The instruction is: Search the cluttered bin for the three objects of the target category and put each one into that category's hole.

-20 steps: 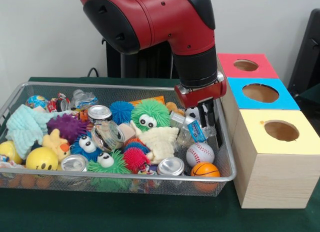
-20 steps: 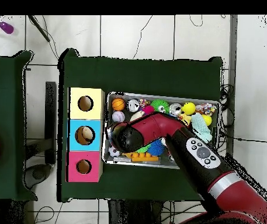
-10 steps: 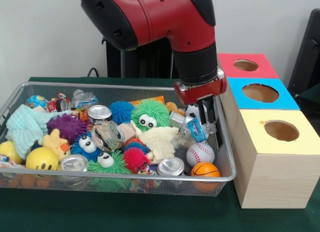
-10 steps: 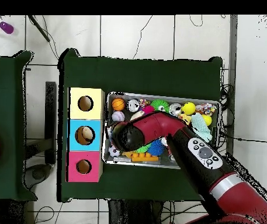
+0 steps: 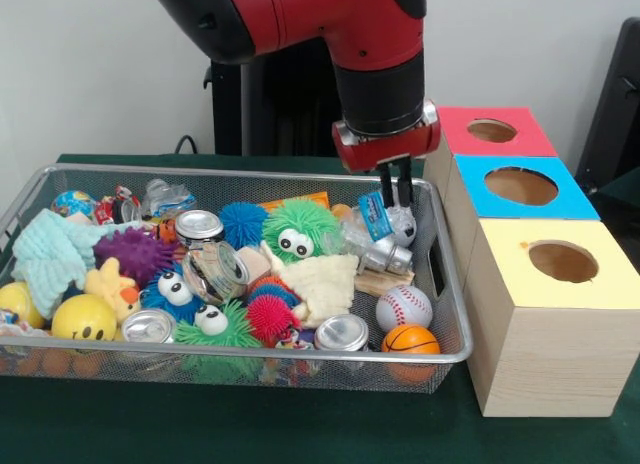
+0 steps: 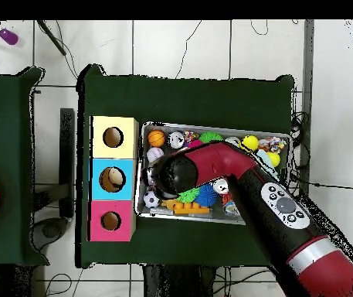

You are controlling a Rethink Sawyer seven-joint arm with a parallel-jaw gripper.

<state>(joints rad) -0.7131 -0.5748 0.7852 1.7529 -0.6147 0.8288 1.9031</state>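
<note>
My gripper (image 5: 393,198) hangs over the right end of the wire bin (image 5: 200,356), shut on a crushed clear plastic bottle with a blue label (image 5: 377,227). The bottle dangles just above the clutter, in front of a small soccer ball (image 5: 404,225). Several metal cans lie in the bin, among them one at the back (image 5: 198,225), one front left (image 5: 148,325) and one front right (image 5: 341,333). Three holed boxes stand beside the bin: red (image 5: 492,131), blue (image 5: 520,186), yellow (image 5: 562,261). From overhead the arm's wrist (image 6: 170,176) hides the gripper and bottle.
A baseball (image 5: 402,307), a mini basketball (image 5: 410,340) and a wooden block (image 5: 382,281) lie under the bottle. Fuzzy toys with eyes (image 5: 298,231), a cream plush (image 5: 322,281), a yellow smiley ball (image 5: 84,317) and a mint cloth (image 5: 50,252) fill the rest. The bin's right wall (image 5: 447,274) adjoins the boxes.
The gripper has risen out of the clutter and shifted slightly left, lifting the crushed bottle with it. A wooden block beneath is now uncovered.
</note>
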